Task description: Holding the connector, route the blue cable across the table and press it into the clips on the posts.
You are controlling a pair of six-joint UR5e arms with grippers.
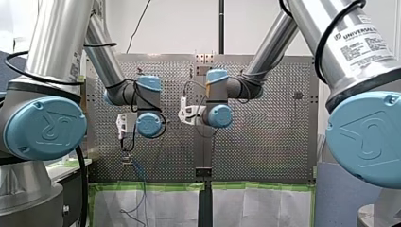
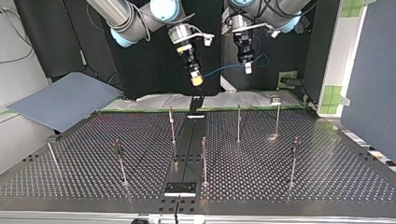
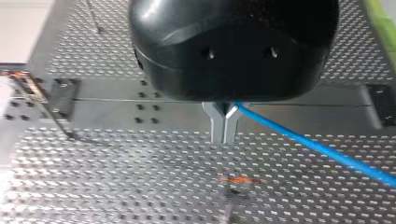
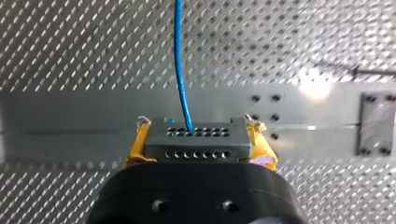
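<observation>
Right gripper (image 2: 197,80): yellow pads clamped tight on the connector (image 4: 194,139), hanging over the middle strip (image 2: 187,149).
Connector: dark block with rows of holes, up in the air above the middle strip.
Blue cable (image 3: 317,147): comes out of the connector and swings off to one side of the middle strip.
Left gripper (image 3: 224,135): metal fingers pinched together on the cable, near the middle strip.
Posts (image 2: 238,122): upright on both sides of the middle strip, well apart from the cable.
</observation>
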